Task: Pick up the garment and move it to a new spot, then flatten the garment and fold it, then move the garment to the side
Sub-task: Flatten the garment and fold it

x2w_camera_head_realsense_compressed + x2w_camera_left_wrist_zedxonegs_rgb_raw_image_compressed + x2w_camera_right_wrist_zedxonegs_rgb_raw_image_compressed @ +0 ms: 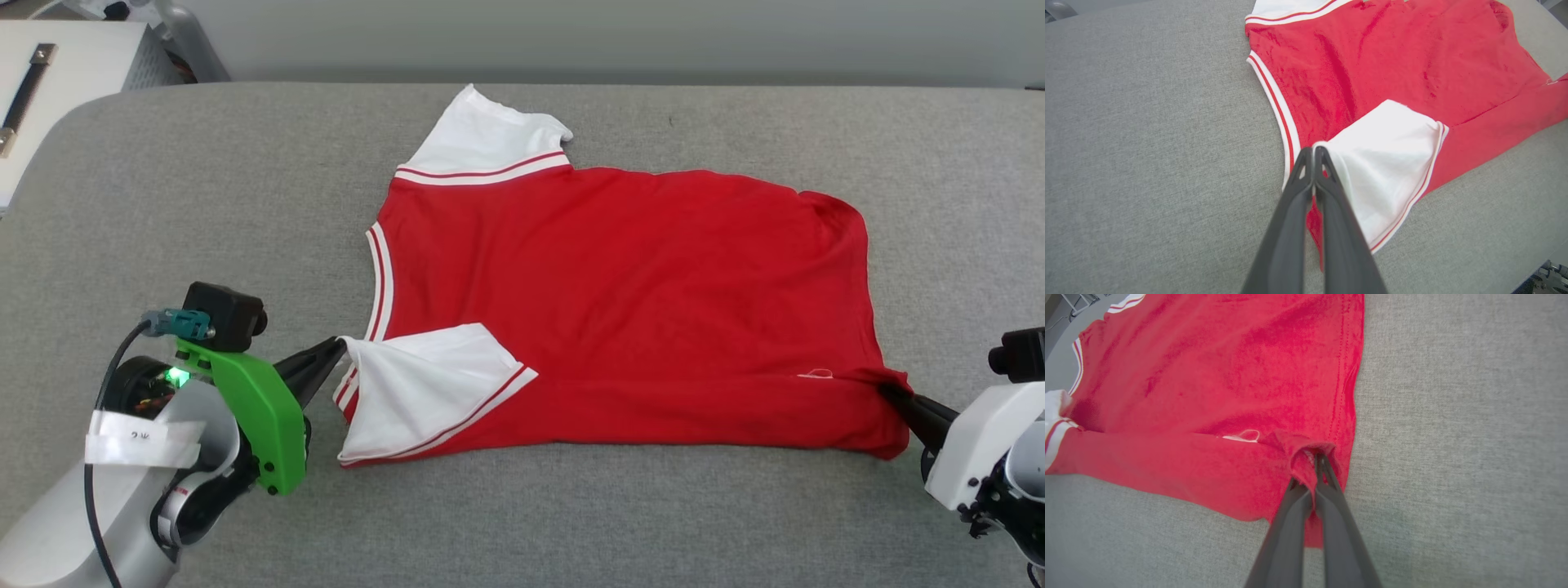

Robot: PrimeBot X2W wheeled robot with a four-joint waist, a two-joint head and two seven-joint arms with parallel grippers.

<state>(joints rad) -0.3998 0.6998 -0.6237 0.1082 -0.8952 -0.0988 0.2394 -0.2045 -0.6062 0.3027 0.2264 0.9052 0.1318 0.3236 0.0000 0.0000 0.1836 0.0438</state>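
The garment lies spread on the grey table, plain red side up, collar to the left and hem to the right. Its near long edge is folded up over the body, with one white sleeve turned onto the red cloth. My left gripper is shut on the garment at the near shoulder by the sleeve; its fingers pinch the white cloth. My right gripper is shut on the near hem corner; red cloth of the garment bunches around its fingertips.
The grey padded table stretches all round the shirt, with its far edge against a pale wall. A white case with a dark handle stands beyond the table's far left corner. The other white sleeve points to the far edge.
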